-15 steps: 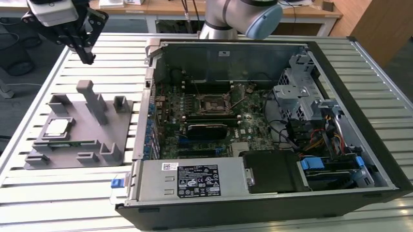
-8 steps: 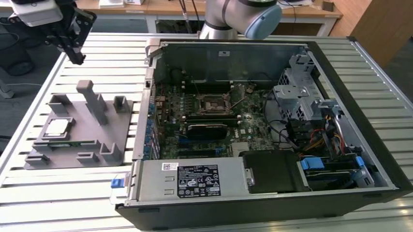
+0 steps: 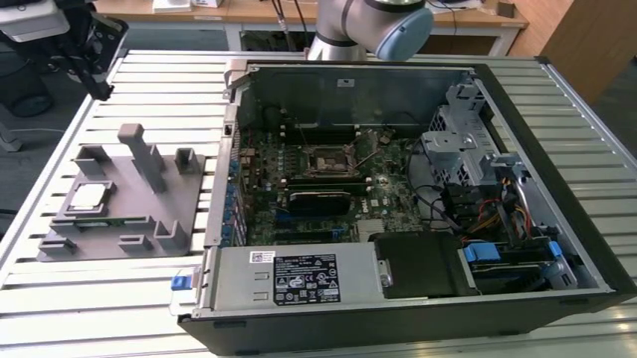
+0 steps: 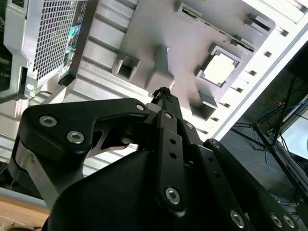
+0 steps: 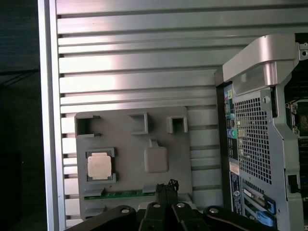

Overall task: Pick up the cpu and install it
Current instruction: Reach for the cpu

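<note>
We are finding the cpu [image 3: 89, 195] lying flat in its pocket on the grey holder tray [image 3: 149, 224], which is sitting on the bench [image 3: 100, 298] at the exterior view's left of the open computer case [image 3: 448, 321]. In the first wrist view the gripper [image 5: 167, 185] is hanging above the tray, closed on nothing, its tips lining up near the green memory strip [image 5: 120, 194], so the cpu is lying off to one side of them, not beneath; being square, it is offering no long axis
</note>
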{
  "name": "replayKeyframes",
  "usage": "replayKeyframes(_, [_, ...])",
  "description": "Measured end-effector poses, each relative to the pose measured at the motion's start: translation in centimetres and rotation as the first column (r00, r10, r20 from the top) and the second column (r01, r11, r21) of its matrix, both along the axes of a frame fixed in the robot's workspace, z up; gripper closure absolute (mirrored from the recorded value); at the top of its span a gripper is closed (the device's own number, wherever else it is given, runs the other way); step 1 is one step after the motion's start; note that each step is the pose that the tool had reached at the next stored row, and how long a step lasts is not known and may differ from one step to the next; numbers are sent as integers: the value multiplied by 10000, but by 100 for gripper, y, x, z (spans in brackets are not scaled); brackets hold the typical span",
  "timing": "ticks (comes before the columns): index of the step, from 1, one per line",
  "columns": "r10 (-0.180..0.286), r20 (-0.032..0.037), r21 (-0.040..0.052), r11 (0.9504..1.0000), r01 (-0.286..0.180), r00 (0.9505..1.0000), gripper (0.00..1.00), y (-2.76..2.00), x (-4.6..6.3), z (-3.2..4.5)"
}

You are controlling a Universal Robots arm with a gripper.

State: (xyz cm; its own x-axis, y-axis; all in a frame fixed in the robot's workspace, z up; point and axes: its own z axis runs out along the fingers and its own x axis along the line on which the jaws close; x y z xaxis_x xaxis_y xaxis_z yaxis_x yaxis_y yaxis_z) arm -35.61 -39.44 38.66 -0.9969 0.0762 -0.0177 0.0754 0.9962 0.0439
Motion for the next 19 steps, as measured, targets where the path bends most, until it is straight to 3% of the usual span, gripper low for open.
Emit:
replayKeyframes(4, [5, -95, -1, 10000, -5, 10000, 89, 0, -119, -11])
replayKeyframes(12, [483, -98, -1, 9988, -483, 9988, 89, 0, -221, -40])
replayKeyframes(19, [646, -98, 0, 9979, -646, 9979, 89, 0, -393, -54])
